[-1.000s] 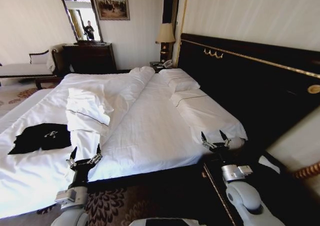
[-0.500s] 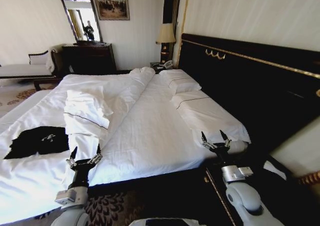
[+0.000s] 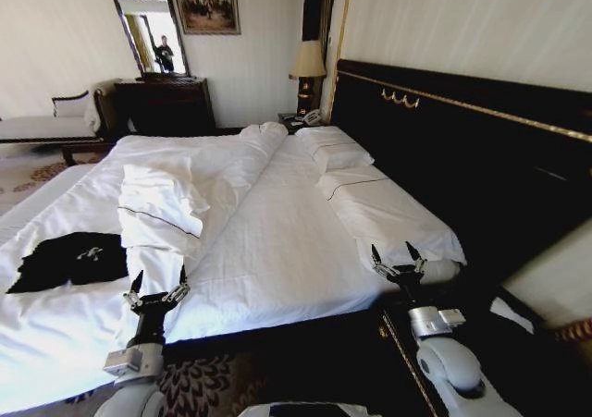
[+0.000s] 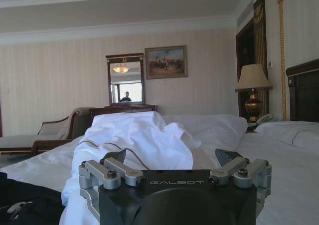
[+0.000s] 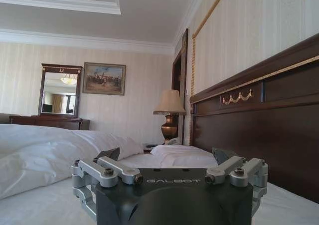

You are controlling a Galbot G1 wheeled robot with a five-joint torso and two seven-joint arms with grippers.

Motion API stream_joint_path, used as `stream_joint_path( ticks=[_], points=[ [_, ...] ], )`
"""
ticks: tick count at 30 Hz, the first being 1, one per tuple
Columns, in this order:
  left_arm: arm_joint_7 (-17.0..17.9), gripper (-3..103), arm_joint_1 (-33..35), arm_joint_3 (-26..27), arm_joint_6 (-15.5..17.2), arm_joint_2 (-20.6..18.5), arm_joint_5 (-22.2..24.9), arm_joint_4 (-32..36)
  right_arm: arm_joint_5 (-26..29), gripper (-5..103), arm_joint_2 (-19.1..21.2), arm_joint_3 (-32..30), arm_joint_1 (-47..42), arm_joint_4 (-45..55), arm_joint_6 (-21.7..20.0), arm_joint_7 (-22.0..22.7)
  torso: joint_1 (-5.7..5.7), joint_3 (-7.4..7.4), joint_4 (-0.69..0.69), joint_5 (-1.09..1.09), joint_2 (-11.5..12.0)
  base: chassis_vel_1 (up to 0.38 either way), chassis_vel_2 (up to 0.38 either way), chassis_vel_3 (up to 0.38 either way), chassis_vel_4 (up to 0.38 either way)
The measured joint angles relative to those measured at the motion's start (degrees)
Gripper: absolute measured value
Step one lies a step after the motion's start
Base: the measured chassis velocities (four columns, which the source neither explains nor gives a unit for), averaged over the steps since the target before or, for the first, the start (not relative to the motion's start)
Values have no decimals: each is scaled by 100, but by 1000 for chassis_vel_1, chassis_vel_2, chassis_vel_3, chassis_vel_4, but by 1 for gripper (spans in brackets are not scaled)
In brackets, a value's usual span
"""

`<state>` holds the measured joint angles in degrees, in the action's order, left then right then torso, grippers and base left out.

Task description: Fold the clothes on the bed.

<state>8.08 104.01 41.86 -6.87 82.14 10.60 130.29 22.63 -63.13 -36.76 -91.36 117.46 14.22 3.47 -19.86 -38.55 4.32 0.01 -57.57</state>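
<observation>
Black cotton T-shirt (image 3: 69, 260) lies far left on white-duvet bed (image 3: 277, 241); left gripper (image 3: 156, 288) and right gripper (image 3: 397, 259) spread wide, empty; a reach may snag duvet.

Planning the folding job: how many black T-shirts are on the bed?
1. The black T-shirt lies flat on the bed's near left part, beside the left gripper; bunched duvet could hide more.

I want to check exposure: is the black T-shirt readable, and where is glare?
Head view: the T-shirt is a flat dark patch, only its white lettering readable, and the white bed is bright beside it. Left wrist view: the mirror reflects a bright ceiling light.
</observation>
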Motion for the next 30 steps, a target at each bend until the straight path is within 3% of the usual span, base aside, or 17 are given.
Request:
stream_joint_path(
  ticks=[30],
  points=[
    [1,100,23,-8,-28,33,-31,8,9,100,-50,34,32,-33,-9,0,0,0,-1,-1,0,96,89,-93,-97]
  ],
)
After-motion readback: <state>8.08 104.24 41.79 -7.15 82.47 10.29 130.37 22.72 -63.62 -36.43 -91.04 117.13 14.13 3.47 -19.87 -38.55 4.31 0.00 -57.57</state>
